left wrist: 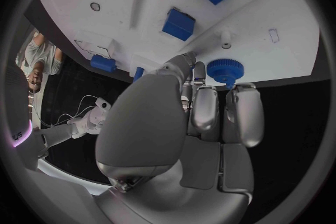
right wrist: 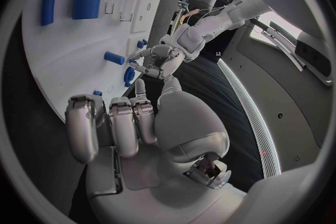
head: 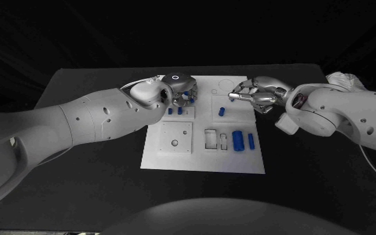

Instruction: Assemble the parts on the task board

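Blue parts [head: 237, 140], white task board [head: 176, 161]

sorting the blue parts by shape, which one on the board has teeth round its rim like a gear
The blue gear, at the left hand's fingertips near the board's edge. The other blue parts close by are plain square blocks.

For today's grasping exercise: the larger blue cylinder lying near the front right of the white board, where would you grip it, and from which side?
Grip the larger blue cylinder across its middle, coming from above. It lies flat on the task board, long axis running front to back, so its curved sides are open. A thinner blue rod lies close on its right, so the fingers need care there.
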Controlling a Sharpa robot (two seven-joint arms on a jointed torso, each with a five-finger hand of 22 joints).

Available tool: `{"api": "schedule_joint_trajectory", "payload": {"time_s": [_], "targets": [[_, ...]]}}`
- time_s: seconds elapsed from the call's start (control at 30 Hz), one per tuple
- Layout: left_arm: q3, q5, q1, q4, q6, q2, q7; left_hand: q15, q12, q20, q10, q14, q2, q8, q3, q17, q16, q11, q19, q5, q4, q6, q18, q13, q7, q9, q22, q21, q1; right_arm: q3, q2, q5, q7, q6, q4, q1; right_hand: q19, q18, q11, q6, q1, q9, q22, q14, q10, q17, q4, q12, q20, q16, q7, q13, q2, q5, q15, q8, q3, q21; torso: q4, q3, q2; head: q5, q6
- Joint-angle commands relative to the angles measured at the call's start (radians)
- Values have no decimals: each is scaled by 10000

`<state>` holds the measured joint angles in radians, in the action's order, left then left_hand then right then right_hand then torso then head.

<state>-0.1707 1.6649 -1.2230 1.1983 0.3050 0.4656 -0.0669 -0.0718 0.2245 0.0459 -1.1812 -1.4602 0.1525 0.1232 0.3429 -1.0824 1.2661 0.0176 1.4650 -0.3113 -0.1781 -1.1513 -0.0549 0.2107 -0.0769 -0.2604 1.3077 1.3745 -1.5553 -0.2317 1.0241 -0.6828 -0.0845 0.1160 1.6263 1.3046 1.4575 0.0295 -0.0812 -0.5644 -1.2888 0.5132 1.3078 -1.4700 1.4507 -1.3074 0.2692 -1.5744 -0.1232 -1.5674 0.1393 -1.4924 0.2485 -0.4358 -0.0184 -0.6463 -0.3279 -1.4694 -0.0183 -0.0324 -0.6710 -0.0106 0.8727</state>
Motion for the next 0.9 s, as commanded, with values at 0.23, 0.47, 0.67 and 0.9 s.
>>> {"api": "schedule_joint_trajectory", "payload": {"time_s": [0.23, 0.47, 0.67, 0.9], "targets": [[480, 50, -246, 1016, 250, 1151, 14, 14, -44, -67, -103, -86, -86, 76, -7, 127, -71, 37, 129, 79, 53, -117, 26, -50, -42, -7, 1646, -113, 97, -2, 123, -44, 47, -157, 91, -7, -77, 76, 184, -97, -105, 7, 2138, -1008, 1201, -2634, 55, 36, -12, -34, -24, -784, 15, -65, 53, -58, 20, 65, -31, -15, 22, -82, -1], [552, -108, -499, 1642, -368, 2001, -86, 25, -168, -53, -127, -191, -64, 17, -24, -323, 206, 36, 145, 261, 38, -68, 37, -117, -36, 24, 1669, -86, 167, -2, 182, -48, 51, -128, 107, -7, -76, 76, 185, -100, -107, 6, 2138, -1008, 1201, -2634, 56, 36, -13, -34, -23, -784, 13, -64, 53, -57, 19, 64, -122, -47, 96, -149, -1], [542, -198, -477, 1705, -680, 2118, -178, 29, -232, -49, -126, -243, -25, -31, -22, -424, 289, 42, 148, 299, 53, -21, 39, -149, -39, 51, 1675, -86, 167, -2, 160, -48, 3, -121, 43, -8, -93, 81, 186, -102, -109, 4, 2132, -1008, 1201, -2634, 56, 36, -14, -34, -23, -784, 12, -64, 52, -55, 20, 79, -197, -11, 98, -161, -1], [499, -266, -375, 1622, -843, 2106, -234, 36, -312, -43, -89, -249, -5, -91, -11, -403, 285, 54, 141, 352, 49, 46, 35, -186, -48, 85, 1672, -107, 179, -3, 140, -48, -2, -142, 17, -16, -109, 86, 186, -102, -113, 2, 2125, -1008, 1201, -2634, 56, 36, -14, -34, -24, -784, 12, -65, 52, -51, 22, 94, -199, -14, 90, -163, -1]]}}
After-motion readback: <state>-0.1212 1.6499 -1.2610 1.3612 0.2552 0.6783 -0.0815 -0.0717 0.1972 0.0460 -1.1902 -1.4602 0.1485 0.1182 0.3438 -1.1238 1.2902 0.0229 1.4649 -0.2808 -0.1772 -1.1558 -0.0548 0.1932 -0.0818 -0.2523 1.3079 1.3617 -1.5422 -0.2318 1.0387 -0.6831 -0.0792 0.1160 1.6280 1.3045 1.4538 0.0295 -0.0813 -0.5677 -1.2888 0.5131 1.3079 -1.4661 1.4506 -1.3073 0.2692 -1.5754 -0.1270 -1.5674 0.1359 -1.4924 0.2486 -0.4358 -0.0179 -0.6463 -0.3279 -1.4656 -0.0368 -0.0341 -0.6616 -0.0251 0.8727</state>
